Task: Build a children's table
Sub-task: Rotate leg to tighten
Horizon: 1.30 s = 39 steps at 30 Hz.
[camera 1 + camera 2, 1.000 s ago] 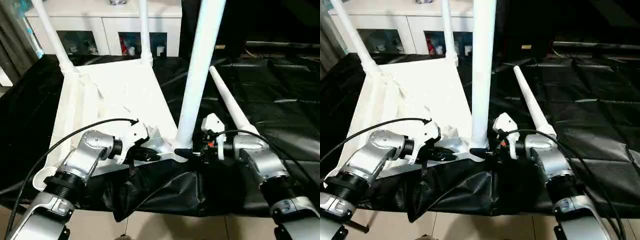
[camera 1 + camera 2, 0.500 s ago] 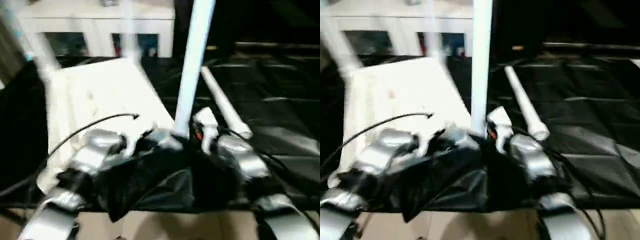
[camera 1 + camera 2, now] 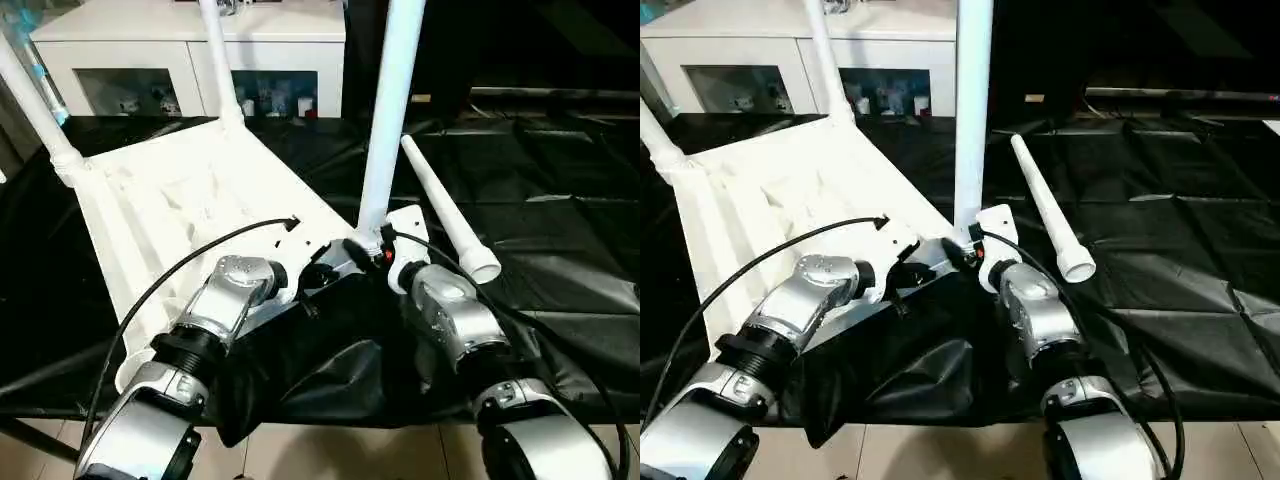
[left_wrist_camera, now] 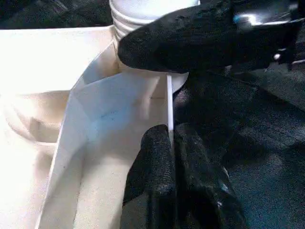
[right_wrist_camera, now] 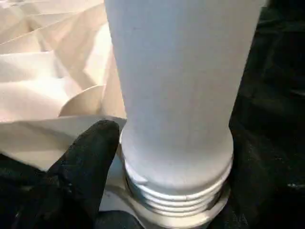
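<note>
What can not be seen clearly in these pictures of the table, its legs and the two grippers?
- Near upright leg: its top is cut off by the upper edge in both eye views.
- Its thread: in the right wrist view some turns are still outside the corner socket; how deep it sits is hidden.
- Fourth socket: the left forearm hides part of that corner.
- Cabinet: the things behind its glass are too small to name.

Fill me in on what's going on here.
The robot is building a white children's table, whose upside-down top lies on black sheeting. Three legs stand in corner sockets. The right gripper clasps the nearest leg at its threaded base, the left gripper pinches the top's rim, and a fourth leg lies loose.
</note>
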Motion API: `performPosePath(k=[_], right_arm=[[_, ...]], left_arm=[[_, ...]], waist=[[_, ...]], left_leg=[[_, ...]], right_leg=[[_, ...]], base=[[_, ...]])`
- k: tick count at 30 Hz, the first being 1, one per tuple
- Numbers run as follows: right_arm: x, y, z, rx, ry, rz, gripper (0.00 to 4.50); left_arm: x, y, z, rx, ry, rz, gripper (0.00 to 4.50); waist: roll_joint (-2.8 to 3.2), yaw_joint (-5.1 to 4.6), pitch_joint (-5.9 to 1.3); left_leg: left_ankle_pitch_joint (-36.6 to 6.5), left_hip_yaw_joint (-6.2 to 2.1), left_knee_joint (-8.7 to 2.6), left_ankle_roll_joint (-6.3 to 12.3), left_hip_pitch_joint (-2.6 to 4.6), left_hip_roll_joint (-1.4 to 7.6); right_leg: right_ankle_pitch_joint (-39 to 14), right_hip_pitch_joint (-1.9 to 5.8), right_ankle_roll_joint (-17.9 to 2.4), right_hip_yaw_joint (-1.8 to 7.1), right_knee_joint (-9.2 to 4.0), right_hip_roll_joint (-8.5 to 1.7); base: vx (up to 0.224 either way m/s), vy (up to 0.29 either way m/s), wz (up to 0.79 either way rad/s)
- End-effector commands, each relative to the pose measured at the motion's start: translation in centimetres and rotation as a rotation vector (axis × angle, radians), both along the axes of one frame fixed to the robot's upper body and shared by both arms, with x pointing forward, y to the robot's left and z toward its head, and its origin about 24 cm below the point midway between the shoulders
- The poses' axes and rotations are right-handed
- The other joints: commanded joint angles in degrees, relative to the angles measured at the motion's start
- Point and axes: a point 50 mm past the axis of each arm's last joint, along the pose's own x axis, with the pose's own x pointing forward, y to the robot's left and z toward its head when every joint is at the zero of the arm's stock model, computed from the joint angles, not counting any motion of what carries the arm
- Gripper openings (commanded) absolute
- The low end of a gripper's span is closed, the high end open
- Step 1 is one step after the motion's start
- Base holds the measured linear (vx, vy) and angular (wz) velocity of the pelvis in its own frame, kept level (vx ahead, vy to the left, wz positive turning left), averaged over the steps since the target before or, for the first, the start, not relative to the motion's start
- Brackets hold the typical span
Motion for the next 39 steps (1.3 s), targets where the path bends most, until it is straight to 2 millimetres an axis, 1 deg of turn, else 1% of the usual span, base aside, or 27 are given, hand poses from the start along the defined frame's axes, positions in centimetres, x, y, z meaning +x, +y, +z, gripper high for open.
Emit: performPosePath(k=[1,2,3,5,6,7,8,9,10,11,13,14,17,19,21,27,28,29,31,32,33,34,35,36,37,38,39], right_arm=[[-1.1,1.7,-0.8,0.002,0.04,0.167,3.78],[-1.2,1.1,-0.6,-0.006,0.028,0.207,3.78],[-1.5,0.1,-0.1,-0.015,0.012,0.279,3.78],[-1.7,-0.5,0.1,-0.017,0.005,0.317,3.78],[-1.8,-0.9,0.3,-0.016,0.008,0.341,3.78],[-1.9,-1.1,0.4,-0.016,0.009,0.353,3.78],[-2.1,-1.5,0.6,-0.016,0.012,0.38,3.78],[-2.4,-2.3,0.9,-0.024,0.02,0.439,3.78],[-2.5,-2.5,0.9,-0.027,0.021,0.45,3.78],[-2.7,-2.7,1.0,-0.034,0.024,0.475,3.78],[-3.1,-3.2,1.1,-0.048,0.032,0.52,3.78],[-3.3,-3.5,1.2,-0.062,0.039,0.549,3.78],[-3.4,-3.5,1.1,-0.071,0.037,0.558,3.78],[-3.7,-3.4,1.2,-0.059,0.043,0.571,3.56],[-3.7,-3.3,1.2,-0.054,0.044,0.576,3.44],[-4.3,-2.5,0.7,-0.028,0.065,0.597,2.93],[-4.5,-2.3,0.4,-0.026,0.073,0.583,2.89],[-4.5,-2.2,0.3,-0.026,0.075,0.577,2.87],[-3.9,-1.9,-0.6,-0.048,0.071,0.443,2.85],[-3.7,-1.9,-0.9,-0.055,0.066,0.391,2.85],[-3.1,-1.7,-1.5,-0.058,0.073,0.265,2.83],[-3.0,-1.6,-1.7,-0.059,0.078,0.226,2.83],[-2.8,-1.5,-2.0,-0.06,0.084,0.174,2.82],[-2.7,-1.4,-2.3,-0.059,0.096,0.119,2.82],[-2.5,-1.2,-2.6,-0.056,0.107,0.069,2.82],[-2.2,-1.0,-2.9,-0.048,0.115,-0.025,2.82],[-2.0,-0.9,-3.1,-0.043,0.121,-0.086,2.82]], left_arm=[[-0.7,-2.1,1.4,-0.107,-0.052,-0.151,0.0],[-0.9,-1.8,1.3,-0.1,-0.05,-0.18,0.0],[-1.2,-1.2,1.3,-0.096,-0.033,-0.232,0.0],[-1.5,-0.9,1.2,-0.093,-0.016,-0.256,0.0],[-1.7,-0.6,1.1,-0.088,-0.002,-0.277,0.0],[-1.8,-0.4,1.1,-0.083,0.003,-0.29,0.0],[-2.0,-0.1,0.9,-0.072,0.015,-0.318,0.0],[-2.5,0.5,0.8,-0.062,0.036,-0.363,0.0],[-2.5,0.6,0.8,-0.062,0.039,-0.369,0.0],[-2.7,0.8,0.8,-0.065,0.043,-0.379,0.0],[-2.9,1.1,0.8,-0.066,0.049,-0.4,0.0],[-3.1,1.5,0.8,-0.062,0.054,-0.428,0.0],[-3.3,1.8,0.9,-0.065,0.06,-0.44,0.0],[-3.4,2.1,1.1,-0.074,0.064,-0.447,0.0],[-3.4,2.2,1.2,-0.079,0.064,-0.452,0.0],[-3.6,2.3,1.2,-0.087,0.065,-0.453,0.0],[-3.5,2.2,1.1,-0.084,0.061,-0.433,0.0],[-3.5,2.2,1.0,-0.083,0.06,-0.426,0.0],[-2.7,1.9,0.9,-0.074,0.026,-0.338,0.0],[-2.5,1.8,0.9,-0.073,0.015,-0.311,0.0],[-1.9,1.3,0.9,-0.089,-0.01,-0.246,0.0],[-1.7,1.1,1.0,-0.096,-0.017,-0.225,0.0],[-1.4,0.9,1.0,-0.101,-0.026,-0.195,0.0],[-1.1,0.6,1.0,-0.1,-0.036,-0.167,0.0],[-0.9,0.3,0.9,-0.095,-0.044,-0.14,0.0],[-0.5,-0.2,0.9,-0.089,-0.055,-0.095,0.0],[-0.3,-0.5,0.9,-0.084,-0.062,-0.066,0.0]], waist=[[-0.36,0.14,-3.93],[-0.42,0.11,-3.93],[-0.01,0.27,-4.11],[-0.22,0.36,-4.17],[-0.15,0.41,-4.2],[0.15,0.46,-4.21],[0.65,0.56,-4.21],[0.26,0.49,-4.18],[0.55,0.65,-4.15],[0.79,0.74,-4.13],[0.63,1.17,-4.04],[0.7,1.4,-4.02],[0.72,1.48,-3.99],[0.53,1.47,-3.96],[0.58,1.45,-3.99],[0.42,1.41,-3.98],[0.18,1.37,-3.97],[0.33,1.37,-3.98],[0.12,1.25,-3.86],[0.19,1.15,-3.77],[0.02,0.78,-3.47],[0.02,0.78,-3.47],[-0.11,0.32,-3.44],[-0.3,0.07,-3.4],[-0.17,-0.04,-3.35],[-0.2,-0.32,-3.32],[-0.18,-0.48,-3.21]], left_leg=[[-11.41,0.07,-3.83,3.96,0.0,0.76],[-11.12,0.09,-3.82,4.14,-0.07,0.77],[-10.06,0.03,-3.69,4.67,-0.08,0.83],[-9.31,0.11,-3.6,5.3,-0.05,0.9],[-8.82,0.16,-3.56,5.65,-0.04,0.95],[-8.84,0.13,-3.58,5.64,0.01,0.99],[-9.03,0.08,-3.53,5.56,0.11,0.94],[-9.2,0.14,-3.55,5.81,0.0,1.01],[-9.93,0.15,-3.57,5.9,0.09,1.17],[-10.26,0.15,-3.56,5.77,0.13,1.18],[-11.31,0.26,-3.57,5.16,0.3,1.13],[-11.3,0.22,-3.62,4.98,0.29,1.13],[-11.34,0.15,-3.75,4.31,0.28,1.24],[-11.69,0.16,-3.81,4.0,0.29,1.14],[-11.33,0.13,-3.8,3.99,0.24,1.13],[-10.41,0.13,-3.81,4.03,0.18,1.15],[-10.32,0.15,-3.82,4.04,0.19,1.14],[-10.31,0.1,-3.83,3.97,0.16,1.13],[-10.26,0.14,-3.89,3.58,0.16,1.15],[-10.62,0.15,-3.94,3.21,0.22,1.04],[-12.65,0.16,-4.14,2.03,0.42,0.8],[-12.65,0.16,-4.14,2.03,0.42,0.8],[-13.51,-0.03,-4.18,1.07,0.24,0.57],[-13.85,0.06,-4.17,1.06,0.38,0.55],[-14.35,0.07,-4.02,1.24,0.66,0.47],[-14.12,0.01,-4.16,1.43,0.49,0.48],[-14.64,0.01,-4.19,1.33,0.54,0.33]], right_leg=[[-15.42,3.44,-10.84,2.52,-4.79,-2.83],[-14.79,3.44,-11.06,2.56,-4.7,-2.79],[-12.18,3.6,-11.94,2.57,-4.38,-2.8],[-9.93,3.63,-12.69,2.61,-4.17,-2.7],[-8.22,3.55,-13.58,2.65,-3.88,-2.68],[-7.74,3.6,-14.16,2.55,-3.82,-2.71],[-7.56,3.65,-14.4,2.49,-3.78,-2.61],[-6.61,3.79,-14.64,2.49,-3.75,-2.5],[-6.77,3.73,-14.74,2.48,-3.77,-2.54],[-7.1,3.66,-14.8,2.48,-3.76,-2.57],[-9.1,3.56,-14.57,2.53,-4.01,-2.57],[-10.03,3.55,-14.23,2.55,-4.06,-2.63],[-10.84,3.52,-13.72,2.61,-4.06,-2.73],[-11.77,3.47,-13.32,2.6,-4.17,-2.64],[-11.65,3.5,-13.21,2.59,-4.1,-2.65],[-11.41,3.45,-12.94,2.63,-4.08,-2.65],[-11.45,3.43,-12.8,2.65,-4.1,-2.61],[-11.81,3.44,-12.71,2.64,-4.07,-2.7],[-12.52,3.24,-12.4,2.74,-4.2,-2.74],[-13.47,3.19,-12.2,2.68,-4.31,-2.67],[-19.08,2.98,-10.63,2.58,-5.01,-2.78],[-19.08,2.98,-10.63,2.58,-5.01,-2.78],[-23.56,3.22,-8.66,2.45,-5.36,-2.9],[-24.68,2.95,-8.15,2.5,-5.65,-2.88],[-26.36,2.74,-7.49,2.55,-5.98,-2.99],[-26.53,2.77,-7.11,2.52,-6.01,-2.88],[-27.6,2.73,-6.48,2.35,-6.17,-2.72]], base=[[0.0,0.0,0.0],[0.0,0.0,0.0],[0.0,0.0,0.0],[0.0,0.0,0.0],[0.0,0.0,0.0],[0.0,0.0,0.0],[0.0,0.0,0.0],[0.0,0.0,0.0],[0.0,0.0,0.0],[0.0,0.0,0.0],[0.0,0.0,0.0],[0.0,0.0,0.0],[0.0,0.0,0.0],[0.0,0.0,0.0],[0.0,0.0,0.0],[0.0,0.0,0.0],[0.0,0.0,0.0],[0.0,0.0,0.0],[0.0,0.0,0.0],[0.0,0.0,0.0],[0.0,0.0,0.0],[0.0,0.0,0.0],[0.0,0.0,0.0],[0.0,0.0,0.0],[0.0,0.0,0.0],[0.0,0.0,0.0],[0.0,0.0,0.0]])
